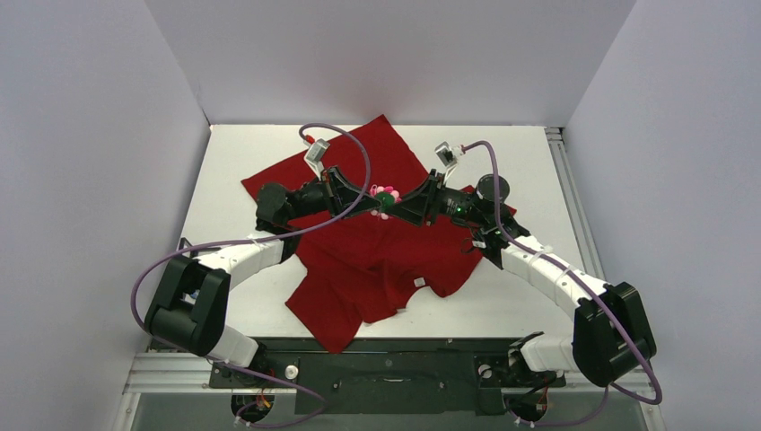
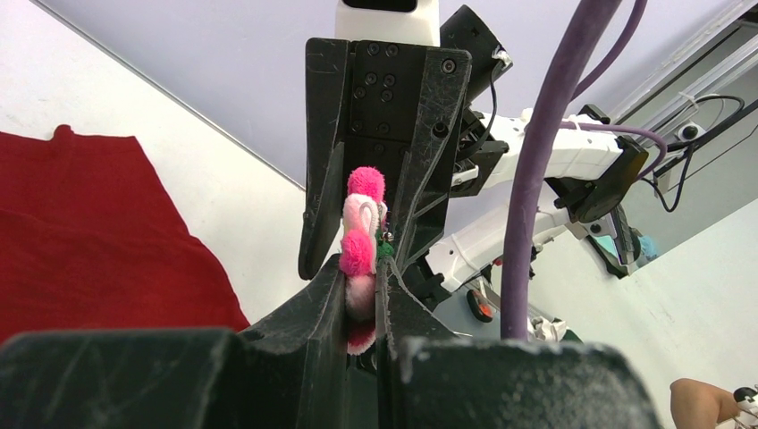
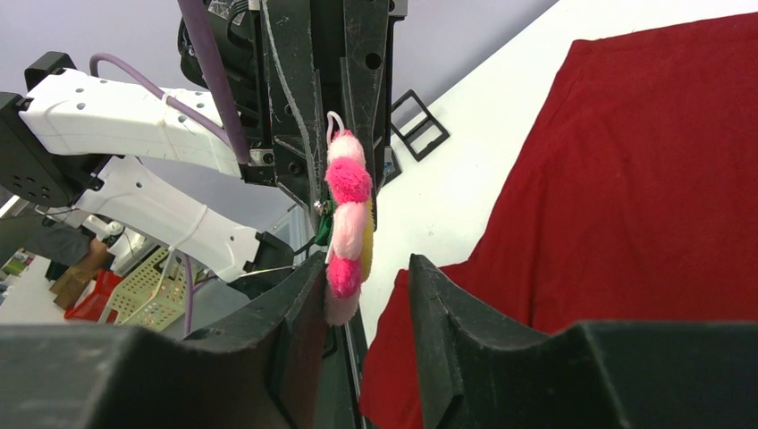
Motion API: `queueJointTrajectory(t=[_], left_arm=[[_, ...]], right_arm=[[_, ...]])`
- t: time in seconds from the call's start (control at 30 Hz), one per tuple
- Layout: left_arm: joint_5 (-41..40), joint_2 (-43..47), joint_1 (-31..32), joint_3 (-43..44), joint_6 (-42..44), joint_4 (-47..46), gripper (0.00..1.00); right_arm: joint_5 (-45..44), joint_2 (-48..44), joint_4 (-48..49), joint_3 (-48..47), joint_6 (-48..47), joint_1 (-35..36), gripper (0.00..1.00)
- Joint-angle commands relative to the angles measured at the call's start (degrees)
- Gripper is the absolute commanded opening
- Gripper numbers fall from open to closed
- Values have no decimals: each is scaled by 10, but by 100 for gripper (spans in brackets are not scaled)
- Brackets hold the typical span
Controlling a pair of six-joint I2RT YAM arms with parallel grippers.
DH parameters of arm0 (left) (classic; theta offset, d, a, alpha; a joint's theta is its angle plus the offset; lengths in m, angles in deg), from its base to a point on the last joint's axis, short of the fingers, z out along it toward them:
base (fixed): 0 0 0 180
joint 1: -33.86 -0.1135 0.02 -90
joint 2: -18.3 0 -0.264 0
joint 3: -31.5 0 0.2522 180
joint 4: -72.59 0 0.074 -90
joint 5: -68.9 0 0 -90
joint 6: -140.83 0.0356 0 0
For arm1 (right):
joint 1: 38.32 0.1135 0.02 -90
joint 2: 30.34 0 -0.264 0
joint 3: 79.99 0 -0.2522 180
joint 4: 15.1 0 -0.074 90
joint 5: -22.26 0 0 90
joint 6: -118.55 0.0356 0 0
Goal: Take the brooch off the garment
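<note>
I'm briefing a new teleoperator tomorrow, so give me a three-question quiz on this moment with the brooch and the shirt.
1. True or false: the brooch is pinned in the garment.
2. In a few words, how do the right gripper jaws stand?
3. The brooch is clamped by: A) the left gripper B) the right gripper C) neither.

Key
1. False: it is held in the air above the garment, with no cloth on it.
2. Open, with one finger on either side of the brooch.
3. A
</note>
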Motion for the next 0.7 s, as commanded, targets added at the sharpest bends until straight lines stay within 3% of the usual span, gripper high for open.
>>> queueJointTrajectory(t=[0.0,0.27,0.33,0.4,0.5,0.53,0.57,0.63,0.67], left_arm=[[-8,-1,4,-3,10,-18,0],[-10,-8,7,-2,11,-19,0],[-11,-8,8,-2,10,-20,0],[-10,-9,8,-3,10,-21,0],[-9,-10,9,-2,9,-20,0],[-8,-10,9,-2,10,-19,1],[-9,-10,9,0,12,-16,6],[-9,-11,7,1,16,-12,34],[-9,-10,4,2,18,-12,40]], right_arm=[[-2,14,13,-27,-21,7,33],[4,19,37,-27,-4,13,34],[4,21,38,-27,-4,13,31],[3,22,39,-27,-5,13,23],[1,23,39,-26,-5,13,0],[1,23,39,-26,-4,13,0],[2,24,39,-26,-2,13,0],[5,25,41,-26,2,13,0],[7,25,42,-25,4,13,0]])
